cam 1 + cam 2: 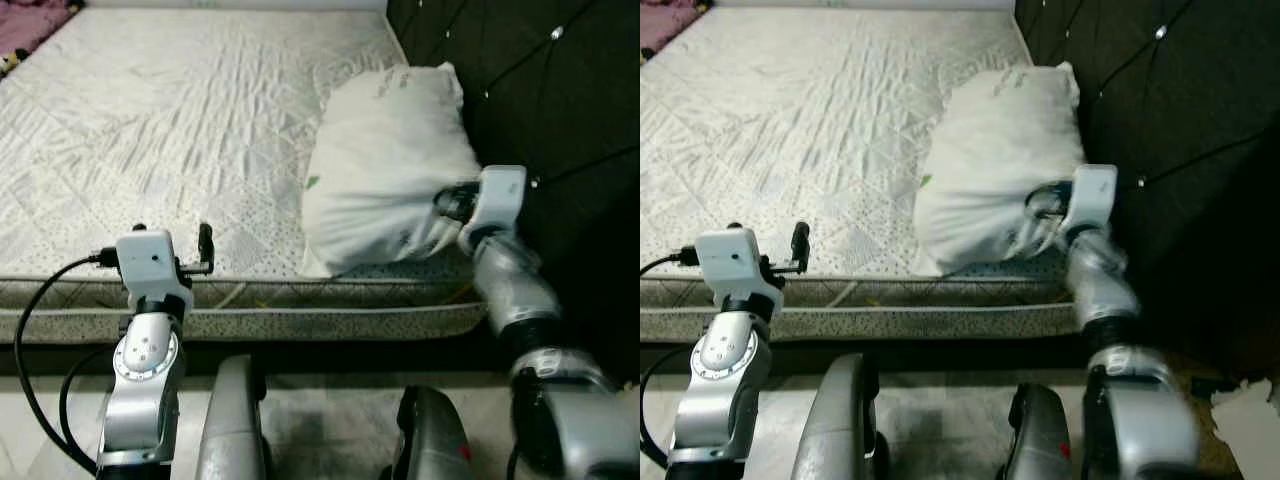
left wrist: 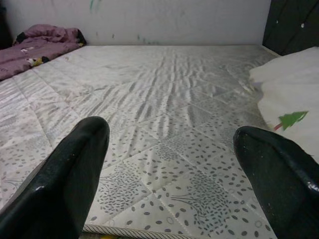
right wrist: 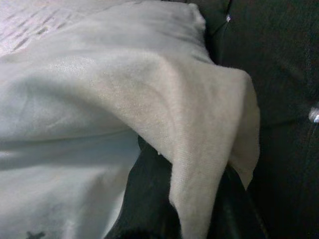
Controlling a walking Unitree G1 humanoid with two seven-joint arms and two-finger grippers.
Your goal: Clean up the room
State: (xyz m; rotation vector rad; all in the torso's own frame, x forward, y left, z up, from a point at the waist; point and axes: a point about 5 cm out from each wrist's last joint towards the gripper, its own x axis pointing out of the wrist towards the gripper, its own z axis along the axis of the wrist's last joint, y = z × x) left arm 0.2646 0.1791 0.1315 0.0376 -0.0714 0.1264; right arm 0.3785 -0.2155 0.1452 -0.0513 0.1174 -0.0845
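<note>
Right jaws (image 3: 192, 209) on pillow (image 1: 385, 170)

No readable words, numbers or brand names appear anywhere. The clearest mark is a small green tree-shaped print with a red stem on the white pillow (image 2: 291, 94), on the right of the bed; the pillow's other, faint dark marks can't be read.
</note>
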